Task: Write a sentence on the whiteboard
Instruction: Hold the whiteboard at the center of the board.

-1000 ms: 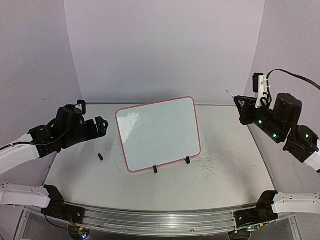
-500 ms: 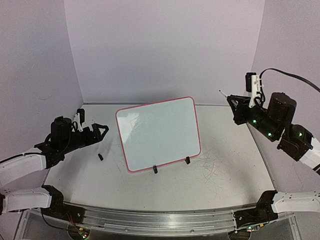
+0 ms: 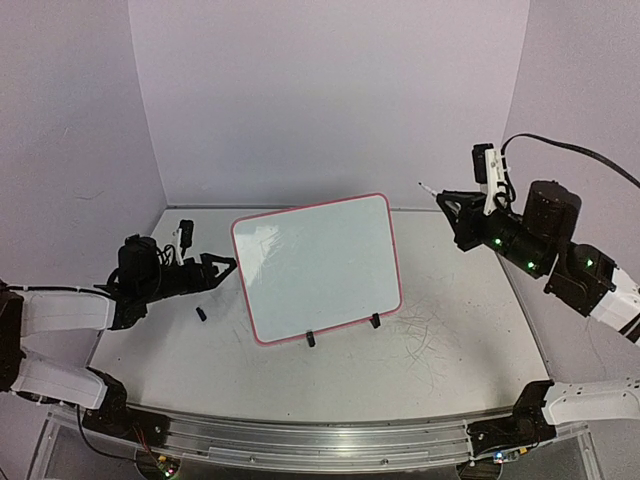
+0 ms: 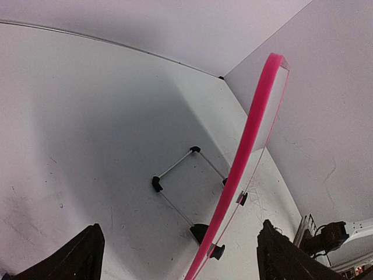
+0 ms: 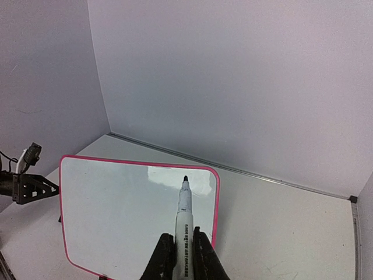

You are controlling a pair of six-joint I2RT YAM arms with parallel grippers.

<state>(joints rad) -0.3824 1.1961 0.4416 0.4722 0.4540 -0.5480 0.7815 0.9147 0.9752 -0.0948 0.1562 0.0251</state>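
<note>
Whiteboard (image 3: 318, 268) stands tilted back on its wire stand (image 4: 175, 175) mid-worktop (image 3: 470, 370), pink frame, face plain glossy white. Left hand (image 3: 222, 266) is low, just left of the whiteboard's left edge, not touching, fingers (image 4: 87, 254) spread wide with nothing between them; its wrist view sees the whiteboard edge-on (image 4: 247, 146) with the stand's black feet behind. Right hand (image 3: 450, 205) is raised, well right of the whiteboard's top right corner, clamped on a white marker (image 5: 184, 204) whose dark tip points at the whiteboard (image 5: 134, 204), apart from the surface. Small black bit (image 3: 201, 314) lies on the worktop left of the whiteboard's lower left corner. Grey scribbles (image 3: 425, 335) on the worktop right of the whiteboard's feet.
</note>
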